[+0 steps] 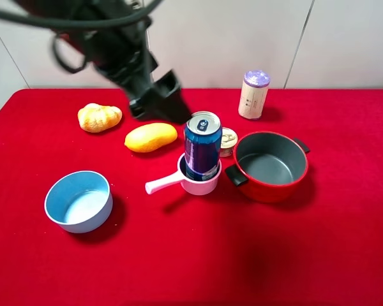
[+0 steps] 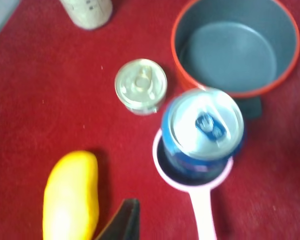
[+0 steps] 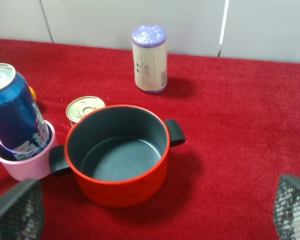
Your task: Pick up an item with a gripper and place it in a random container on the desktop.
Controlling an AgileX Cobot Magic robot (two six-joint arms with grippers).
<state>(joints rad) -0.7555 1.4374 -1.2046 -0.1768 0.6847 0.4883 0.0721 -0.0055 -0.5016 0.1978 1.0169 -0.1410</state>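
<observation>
The tall blue can (image 1: 202, 148) with a silver top stands upright inside the small pale pink saucepan (image 1: 200, 185), whose handle points to the left on the red desktop (image 1: 198, 255). My left gripper (image 1: 163, 107) hangs open and empty above and to the left of the can, apart from it. The left wrist view looks down on the can (image 2: 202, 131) in the saucepan (image 2: 201, 191), with one black finger (image 2: 121, 222) at the edge. The right wrist view shows the can (image 3: 14, 116) in the saucepan (image 3: 26, 161). My right gripper (image 3: 155, 202) is open and empty.
A red two-handled pot (image 1: 269, 167) stands just right of the saucepan, and a short tin (image 1: 228, 141) behind it. A cream cylinder with a purple cap (image 1: 253, 94) is at the back. A yellow mango (image 1: 151, 137), a bread roll (image 1: 99, 117) and a light blue bowl (image 1: 78, 201) lie to the left.
</observation>
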